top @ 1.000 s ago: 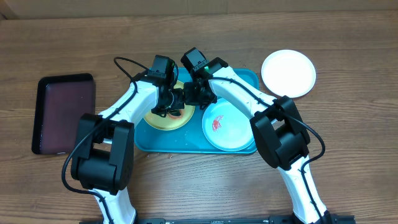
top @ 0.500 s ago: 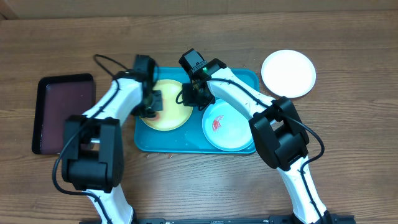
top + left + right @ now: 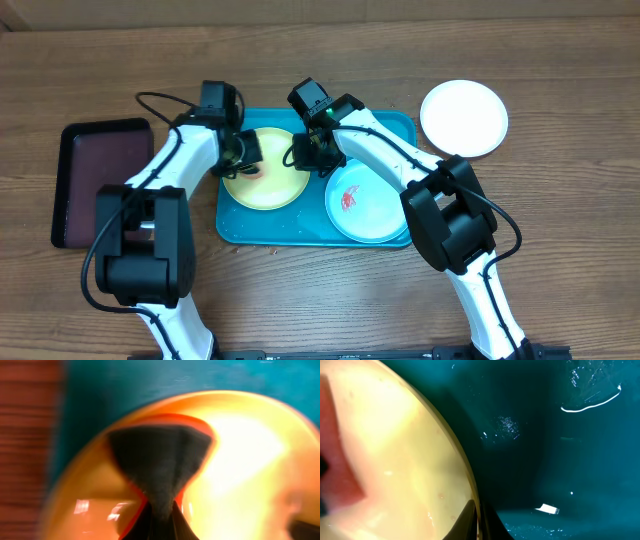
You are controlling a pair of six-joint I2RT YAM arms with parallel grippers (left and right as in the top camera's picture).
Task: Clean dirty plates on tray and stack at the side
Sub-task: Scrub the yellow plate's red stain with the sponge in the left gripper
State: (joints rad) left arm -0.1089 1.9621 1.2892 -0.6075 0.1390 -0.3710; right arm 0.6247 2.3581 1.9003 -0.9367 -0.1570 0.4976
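Near the middle of the bench, the turquoise tray carries two plates. The pale yellow plate lies in its left half and the pale mint-blue plate, smeared red, in its right half. The white plate lies off the tray, toward the far right corner. A dark maroon tray sits by the left edge. Right gripper: fingers narrowed onto the pale yellow plate's right rim. Left gripper: over that plate's left part, fingers pinched on what appears, through heavy blur, to be a dark pad.
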